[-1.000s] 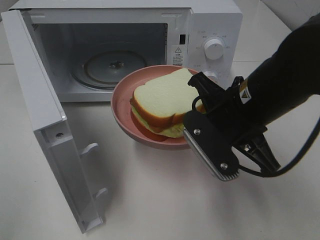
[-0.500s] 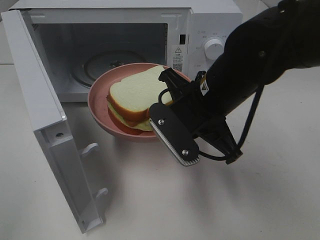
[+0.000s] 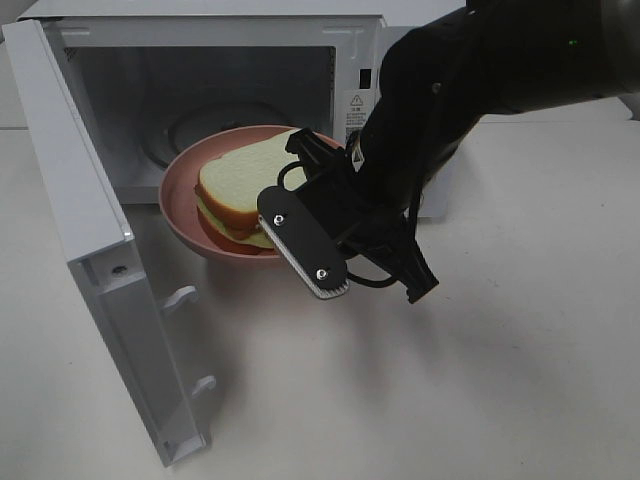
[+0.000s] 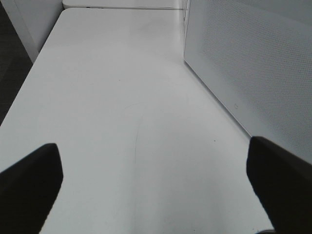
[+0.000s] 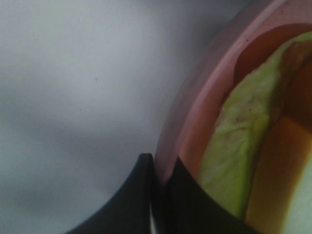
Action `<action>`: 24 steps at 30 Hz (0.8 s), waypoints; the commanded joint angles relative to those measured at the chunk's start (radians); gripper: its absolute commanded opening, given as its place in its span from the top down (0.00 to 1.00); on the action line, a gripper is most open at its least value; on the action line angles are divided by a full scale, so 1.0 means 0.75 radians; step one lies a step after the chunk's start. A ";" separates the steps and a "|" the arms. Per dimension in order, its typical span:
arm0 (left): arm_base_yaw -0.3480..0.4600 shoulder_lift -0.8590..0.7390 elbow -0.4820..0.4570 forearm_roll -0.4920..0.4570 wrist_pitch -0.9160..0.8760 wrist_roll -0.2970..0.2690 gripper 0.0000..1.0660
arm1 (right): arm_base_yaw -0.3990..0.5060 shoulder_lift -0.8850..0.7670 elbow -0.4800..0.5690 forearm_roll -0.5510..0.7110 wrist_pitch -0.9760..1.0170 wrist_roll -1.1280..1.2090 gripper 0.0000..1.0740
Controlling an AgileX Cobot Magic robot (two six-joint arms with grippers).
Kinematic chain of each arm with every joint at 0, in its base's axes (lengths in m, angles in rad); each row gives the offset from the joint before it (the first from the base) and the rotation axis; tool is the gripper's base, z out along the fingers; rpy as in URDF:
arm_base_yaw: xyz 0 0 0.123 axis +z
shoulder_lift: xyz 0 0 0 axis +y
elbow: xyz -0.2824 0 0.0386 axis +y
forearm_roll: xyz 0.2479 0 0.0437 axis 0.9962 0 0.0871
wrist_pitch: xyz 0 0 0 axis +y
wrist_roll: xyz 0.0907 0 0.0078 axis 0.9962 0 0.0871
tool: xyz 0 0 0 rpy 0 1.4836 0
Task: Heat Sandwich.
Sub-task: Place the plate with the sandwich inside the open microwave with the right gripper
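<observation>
The sandwich, white bread with a tan crust and a green layer, lies on a round pink plate. The plate hangs in the air at the mouth of the open microwave, its far edge over the cavity floor. My right gripper is shut on the plate's near rim. In the right wrist view its fingertips pinch the pink rim beside the green filling. My left gripper is open over bare table, with its fingers wide apart and nothing between them.
The microwave door stands swung out to the left, reaching the table's front. A glass turntable lies inside the cavity. The open door's outer face stands beside my left gripper. The white table extends to the right.
My right gripper has carried the plate with the sandwich leftward and toward the microwave opening. The arm now covers the control panel. The left gripper has not moved.
</observation>
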 commanded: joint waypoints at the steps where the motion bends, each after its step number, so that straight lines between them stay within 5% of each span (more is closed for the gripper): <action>1: -0.008 -0.035 0.000 -0.005 -0.015 -0.003 0.08 | 0.004 0.028 -0.075 0.004 0.008 -0.011 1.00; 24: -0.008 -0.035 0.000 -0.005 -0.015 -0.003 0.08 | 0.004 0.297 -0.531 -0.040 0.212 0.165 1.00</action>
